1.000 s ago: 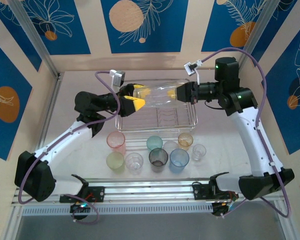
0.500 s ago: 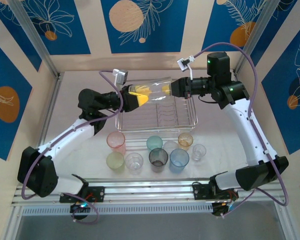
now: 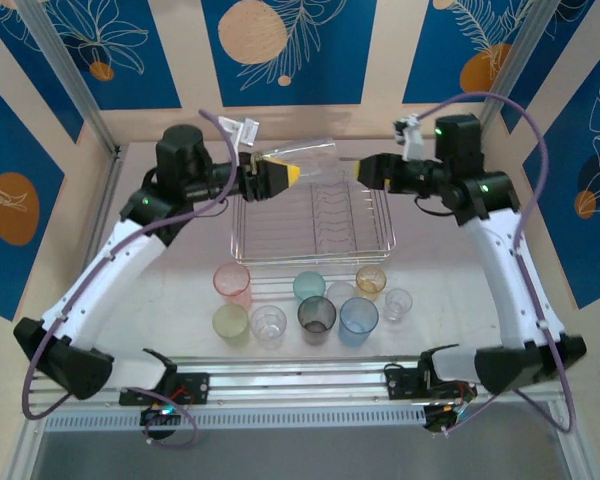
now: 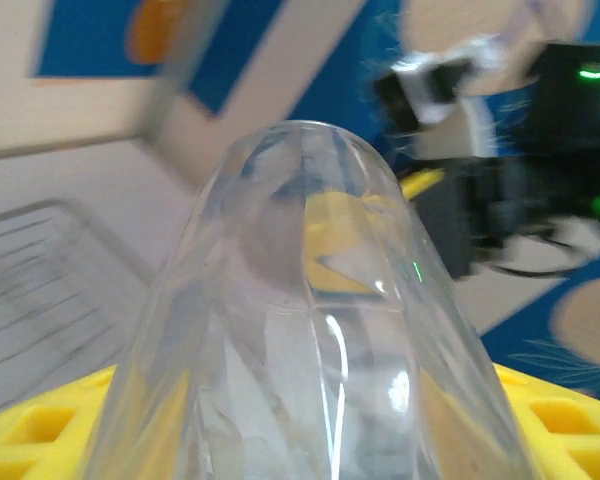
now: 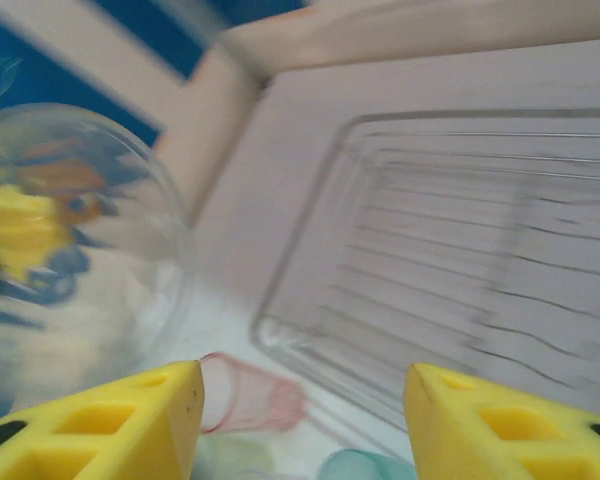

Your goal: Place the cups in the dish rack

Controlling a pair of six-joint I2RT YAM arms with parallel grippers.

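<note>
A large clear tumbler [image 3: 310, 158] lies sideways in the air over the back of the silver wire dish rack [image 3: 320, 232]. My left gripper [image 3: 287, 173] is shut on its left end. In the left wrist view the tumbler [image 4: 300, 300] stands between the yellow fingers [image 4: 40, 430]. My right gripper [image 3: 364, 170] hangs open just right of the tumbler, not touching it. The right wrist view has the tumbler [image 5: 70, 260] at left, with the rack [image 5: 460, 240] beyond the open gripper [image 5: 300, 400]. Several cups stand in front of the rack: pink [image 3: 232, 283], teal [image 3: 308, 287], amber [image 3: 371, 279], grey [image 3: 316, 318], blue [image 3: 359, 318].
More cups stand in the same cluster: yellow-green [image 3: 230, 322], clear [image 3: 268, 325] and a small clear one [image 3: 397, 303]. The pink cup [image 5: 245, 395] lies low in the right gripper's view. Walls close in the table at the back and sides; a metal rail [image 3: 300, 385] runs along the near edge.
The right gripper has let go of the clear tumbler and drawn back to the right. The left arm has moved toward the back, keeping the tumbler.
</note>
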